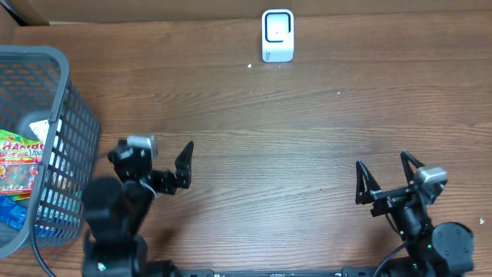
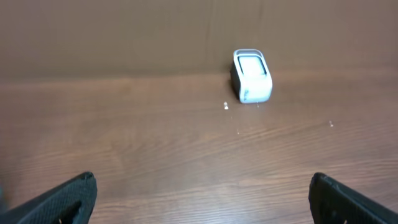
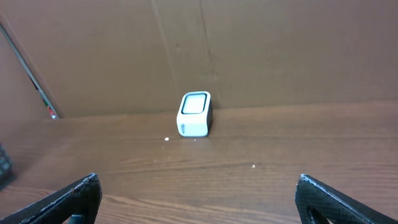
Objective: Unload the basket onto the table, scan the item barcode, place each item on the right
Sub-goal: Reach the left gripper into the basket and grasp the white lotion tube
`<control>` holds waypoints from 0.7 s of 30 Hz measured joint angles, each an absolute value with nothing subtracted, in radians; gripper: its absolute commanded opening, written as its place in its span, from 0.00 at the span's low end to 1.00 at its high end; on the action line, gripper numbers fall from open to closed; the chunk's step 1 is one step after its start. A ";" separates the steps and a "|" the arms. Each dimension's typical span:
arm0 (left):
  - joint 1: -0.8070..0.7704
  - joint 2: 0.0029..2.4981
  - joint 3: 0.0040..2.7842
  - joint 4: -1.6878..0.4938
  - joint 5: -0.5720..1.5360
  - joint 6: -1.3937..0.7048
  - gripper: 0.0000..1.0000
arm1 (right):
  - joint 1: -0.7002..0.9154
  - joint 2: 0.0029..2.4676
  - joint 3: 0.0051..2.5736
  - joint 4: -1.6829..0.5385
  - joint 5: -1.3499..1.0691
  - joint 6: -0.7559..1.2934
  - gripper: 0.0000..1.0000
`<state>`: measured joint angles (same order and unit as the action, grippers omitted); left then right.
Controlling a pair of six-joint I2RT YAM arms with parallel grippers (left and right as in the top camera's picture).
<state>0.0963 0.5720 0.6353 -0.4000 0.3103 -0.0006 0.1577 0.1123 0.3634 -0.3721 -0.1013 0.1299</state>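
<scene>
Only the overhead view shows both arms at the near edge. The left gripper (image 1: 152, 161) and right gripper (image 1: 384, 177) each have their fingers spread wide, holding nothing. It alone also shows the grey mesh basket (image 1: 73, 131) at the left. In the basket lies a bright candy bag (image 1: 17, 161) whose lettering begins "HAR", with a blue packet (image 1: 11, 209) beside it. Each wrist view shows its own dark fingers (image 2: 68, 199) (image 3: 336, 199) and the white scanner on the wooden tabletop (image 1: 269, 131). The white scanner (image 1: 277, 35) stands at the far edge against brown cardboard.
</scene>
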 measured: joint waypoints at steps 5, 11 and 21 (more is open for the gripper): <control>0.096 0.877 1.060 -0.759 0.335 0.002 1.00 | 0.158 0.373 0.630 -0.498 -0.136 0.130 1.00; 0.096 1.198 1.595 -1.163 0.342 0.025 1.00 | 0.158 0.738 0.990 -0.761 -0.198 0.130 1.00; 0.177 1.343 1.919 -1.213 0.349 0.026 0.99 | 0.158 1.106 1.258 -0.883 -0.375 0.130 1.00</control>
<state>0.1768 1.3430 1.9190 -1.2125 0.3489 0.0261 0.1577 1.1057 1.2575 -0.8833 -0.3748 0.1299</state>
